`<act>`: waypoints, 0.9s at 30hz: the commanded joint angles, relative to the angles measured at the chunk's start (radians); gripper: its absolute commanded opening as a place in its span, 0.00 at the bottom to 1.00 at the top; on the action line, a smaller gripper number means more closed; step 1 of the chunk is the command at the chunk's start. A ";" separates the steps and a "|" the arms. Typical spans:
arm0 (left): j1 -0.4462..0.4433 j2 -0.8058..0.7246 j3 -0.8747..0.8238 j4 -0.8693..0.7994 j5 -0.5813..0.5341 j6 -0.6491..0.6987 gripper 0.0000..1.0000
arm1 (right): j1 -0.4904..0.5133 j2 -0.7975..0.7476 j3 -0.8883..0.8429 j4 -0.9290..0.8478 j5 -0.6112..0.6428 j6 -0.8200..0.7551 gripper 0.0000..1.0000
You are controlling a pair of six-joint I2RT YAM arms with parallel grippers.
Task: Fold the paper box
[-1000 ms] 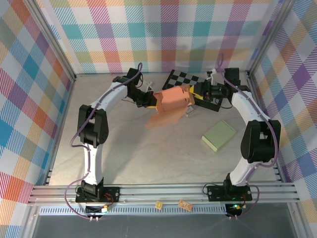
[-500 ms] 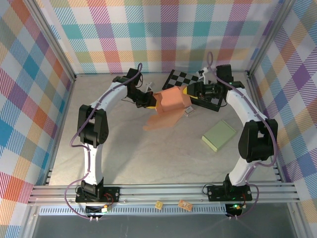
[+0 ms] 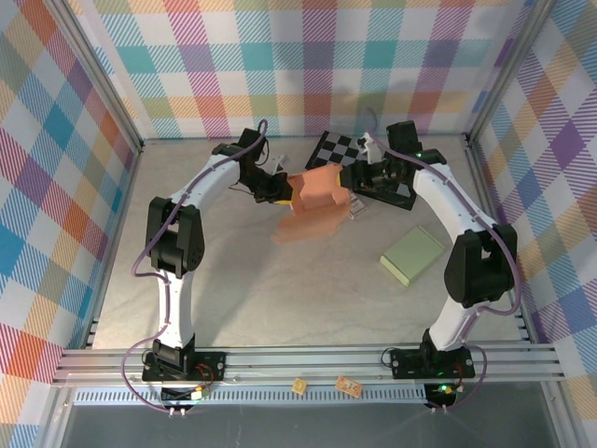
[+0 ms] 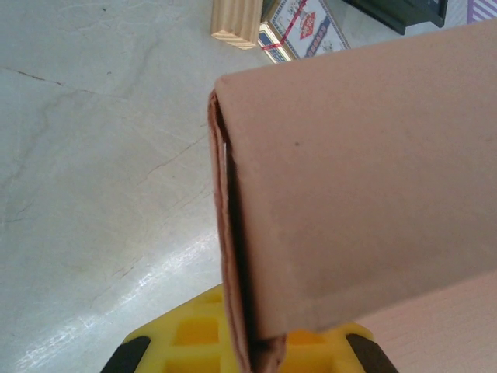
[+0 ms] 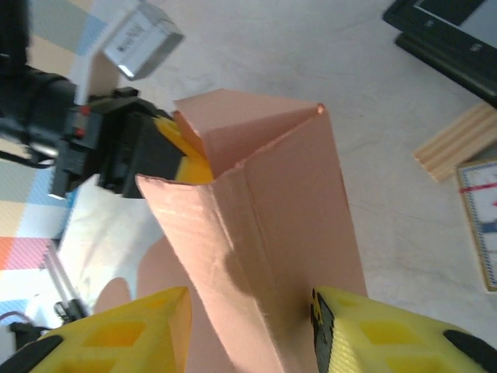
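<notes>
The salmon paper box (image 3: 322, 191) hangs above the table at the back centre, partly formed, with a loose flap (image 3: 303, 227) drooping below it. My left gripper (image 3: 284, 191) is shut on the box's left edge; in the left wrist view the doubled cardboard edge (image 4: 233, 256) runs down into the yellow jaws of that gripper (image 4: 264, 350). My right gripper (image 3: 353, 177) is open and straddles the box's right end. In the right wrist view the box (image 5: 272, 233) stands between the fingers of that gripper (image 5: 248, 326); the right finger touches it, the left one stands apart.
A green pad (image 3: 411, 256) lies at the right. A checkerboard (image 3: 343, 147) and a black device (image 3: 387, 191) sit at the back. A wooden block (image 4: 237, 19) and a small printed card box (image 4: 303, 27) lie just beyond the box.
My right gripper has moved left, from beside the black device to around the box's right end. The left gripper has held its place and grip.
</notes>
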 commanded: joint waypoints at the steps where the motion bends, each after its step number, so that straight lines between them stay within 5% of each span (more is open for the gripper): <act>1: -0.012 -0.032 0.023 -0.022 -0.007 -0.010 0.00 | 0.038 0.013 0.042 -0.053 0.177 -0.044 0.45; 14: -0.048 -0.043 0.034 -0.043 -0.054 -0.003 0.00 | 0.170 0.114 0.162 -0.153 0.608 -0.046 0.36; 20: -0.062 -0.046 0.035 -0.042 -0.079 -0.026 0.00 | 0.228 0.161 0.222 -0.221 0.826 -0.010 0.22; 24: -0.072 -0.050 0.038 -0.040 -0.090 -0.040 0.00 | 0.254 0.171 0.226 -0.232 0.925 0.011 0.02; 27: -0.077 -0.051 0.040 -0.042 -0.092 -0.043 0.00 | 0.264 0.177 0.237 -0.241 0.965 0.016 0.00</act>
